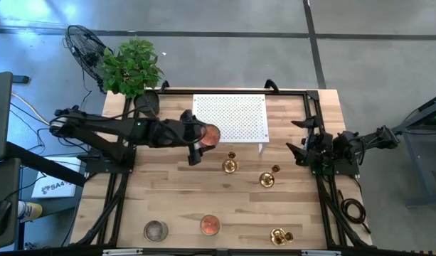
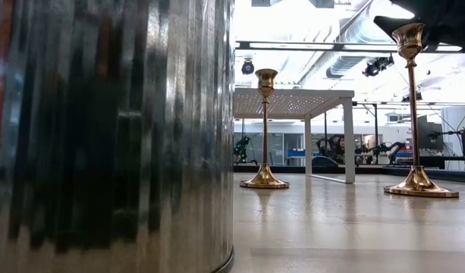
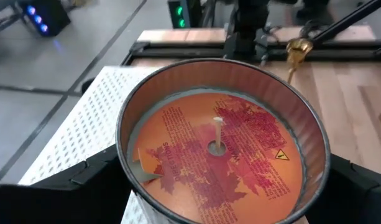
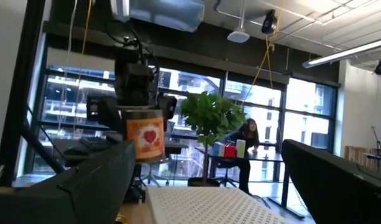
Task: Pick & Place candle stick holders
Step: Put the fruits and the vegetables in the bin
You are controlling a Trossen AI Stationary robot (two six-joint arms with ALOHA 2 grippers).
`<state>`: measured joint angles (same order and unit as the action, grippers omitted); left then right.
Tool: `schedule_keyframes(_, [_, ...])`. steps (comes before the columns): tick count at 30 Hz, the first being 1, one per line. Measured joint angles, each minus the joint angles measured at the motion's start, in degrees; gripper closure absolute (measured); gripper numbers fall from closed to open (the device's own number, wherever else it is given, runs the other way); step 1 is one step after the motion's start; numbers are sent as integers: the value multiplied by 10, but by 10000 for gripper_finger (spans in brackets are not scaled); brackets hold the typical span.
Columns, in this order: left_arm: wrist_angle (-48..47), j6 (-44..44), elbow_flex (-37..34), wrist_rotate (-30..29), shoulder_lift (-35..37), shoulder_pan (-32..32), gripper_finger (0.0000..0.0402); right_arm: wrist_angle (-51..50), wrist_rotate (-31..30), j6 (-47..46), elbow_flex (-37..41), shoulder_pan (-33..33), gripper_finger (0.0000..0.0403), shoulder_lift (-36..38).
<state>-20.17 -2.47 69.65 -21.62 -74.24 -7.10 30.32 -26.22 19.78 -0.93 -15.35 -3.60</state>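
Note:
Several gold candle stick holders stand on the wooden table: one (image 1: 230, 165) near the middle, one (image 1: 267, 179) to its right, and one (image 1: 280, 235) by the near edge. No gripper touches them. The low view shows two of them upright on their round bases (image 2: 265, 180) (image 2: 420, 186). My left gripper (image 1: 205, 137) is shut on an orange candle tin (image 3: 221, 149), at the near left corner of a white perforated stand (image 1: 230, 117). My right gripper (image 1: 297, 148) is open at the table's right edge, holding nothing. My left gripper holds the candle tin by its round side wall (image 3: 125, 171), pinched between the two fingers (image 3: 84, 180), one on each side. The fingers come from the table's left, slanting a little downward. The tin stays upright with its open top up, lifted clear (image 4: 145, 140).
Two more candle tins (image 1: 156, 230) (image 1: 210, 225) sit near the front edge; one (image 2: 111, 136) fills the left of the low view. A potted plant (image 1: 131, 67) and a fan (image 1: 86, 46) are at the far left. A person (image 4: 246, 149) stands far beyond the table.

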Motion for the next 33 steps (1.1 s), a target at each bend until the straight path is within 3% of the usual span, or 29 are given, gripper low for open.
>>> schedule_keyframes(8, [80,57,0,20,0,1,48,-9,-19,-14,-57,0,8,-89])
schedule_keyframes(19, [106,35,0,112,0,54,48,-42,3,-19,-248,0,9,-387])
schedule_keyframes(25, [142,46,0,196,0,56,48,-92,6,-50,-360,7,9,-515])
schedule_keyframes(33, [144,69,0,230,0,56,48,-123,86,-93,-469,35,9,-632])
